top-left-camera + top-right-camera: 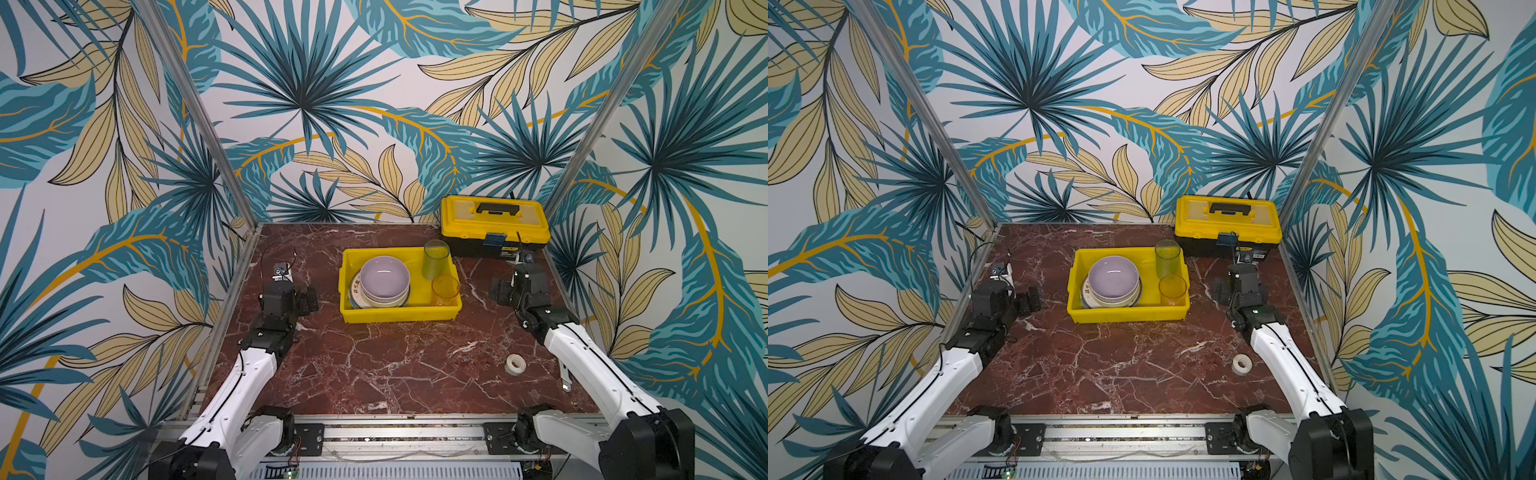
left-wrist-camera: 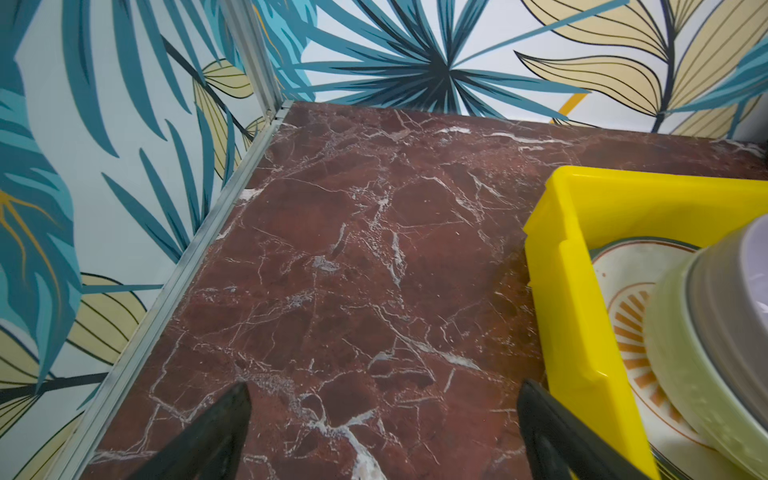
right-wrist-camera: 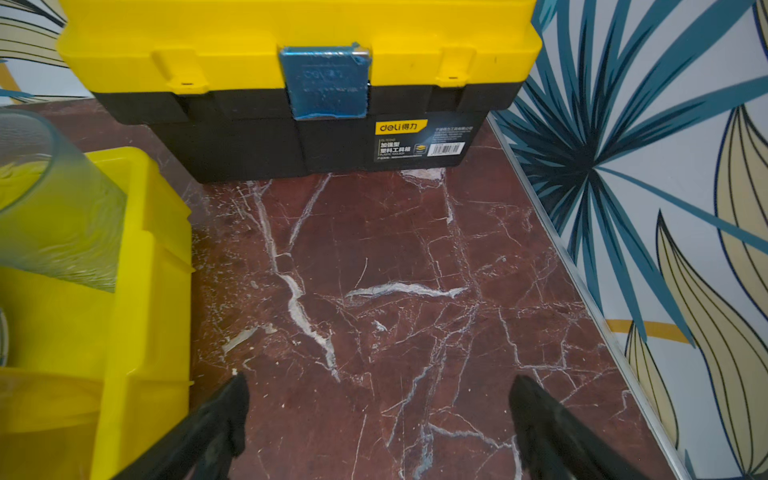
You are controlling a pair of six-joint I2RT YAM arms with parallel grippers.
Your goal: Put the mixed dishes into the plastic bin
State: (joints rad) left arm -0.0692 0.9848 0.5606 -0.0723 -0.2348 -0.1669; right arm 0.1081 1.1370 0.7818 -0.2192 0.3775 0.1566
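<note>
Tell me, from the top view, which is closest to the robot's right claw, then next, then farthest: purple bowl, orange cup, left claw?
1. Orange cup: in the yellow bin's right end, beside the right claw.
2. Purple bowl: in the bin's left half.
3. Left claw: past the bin, on the far left.

Light was bright and even, a soft shadow lay beside the plastic bin point(image 1: 399, 313), a pale gleam sat in the lilac bowl point(image 1: 384, 276), the tumbler point(image 3: 54, 208) and pale green bowl point(image 2: 685, 374) blurred in the wrist views.
</note>
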